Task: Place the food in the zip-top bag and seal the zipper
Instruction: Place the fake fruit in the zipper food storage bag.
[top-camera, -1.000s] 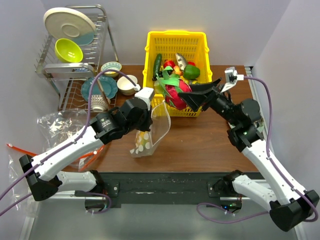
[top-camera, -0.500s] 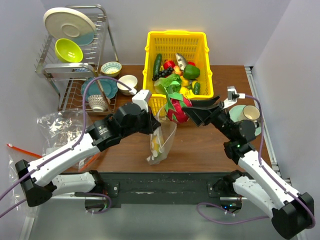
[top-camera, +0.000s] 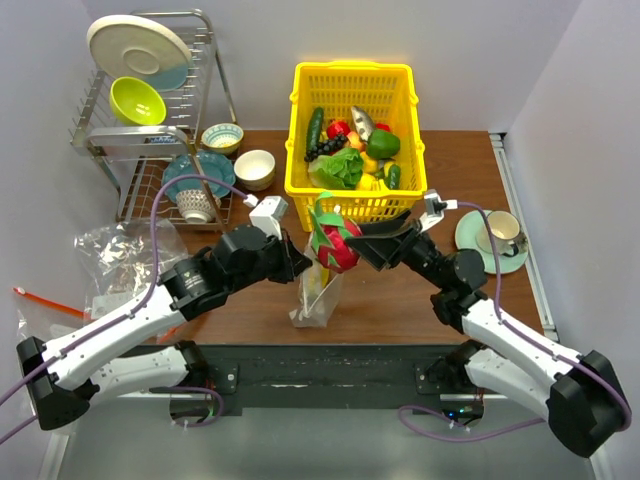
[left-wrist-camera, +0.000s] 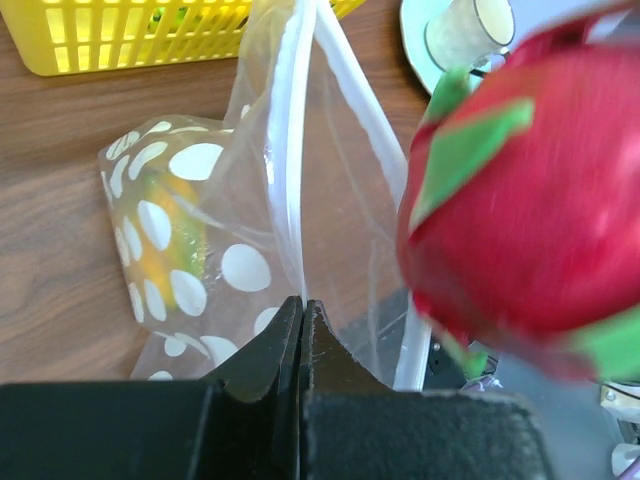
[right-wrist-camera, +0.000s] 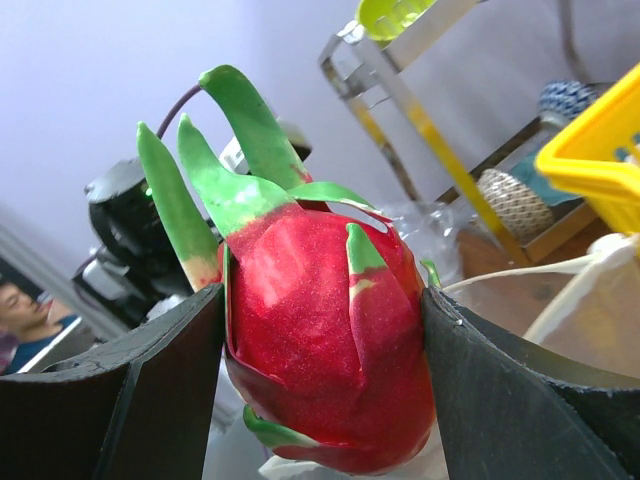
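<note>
A pink-red dragon fruit (top-camera: 335, 246) with green leaves hangs just above the mouth of the zip-top bag (top-camera: 318, 297), and my right gripper (top-camera: 352, 246) is shut on it from both sides (right-wrist-camera: 322, 305). The clear, white-dotted bag (left-wrist-camera: 190, 235) stands upright on the brown table with yellow and orange food (left-wrist-camera: 172, 240) inside. My left gripper (left-wrist-camera: 302, 305) is shut on the bag's mouth edge, by the zipper (left-wrist-camera: 290, 150), and holds it up. More food, including green lettuce (top-camera: 343, 166), lies in the yellow basket (top-camera: 352, 72).
A dish rack (top-camera: 150, 130) with plates and bowls stands at the back left. A cup on a green saucer (top-camera: 496, 240) sits at the right. Plain clear bags (top-camera: 118, 250) and an orange-red strip (top-camera: 40, 298) lie off the table's left edge.
My right gripper carried the dragon fruit from in front of the basket leftward and nearer, over the bag's mouth. My left gripper shifted the bag right and toward the near edge.
</note>
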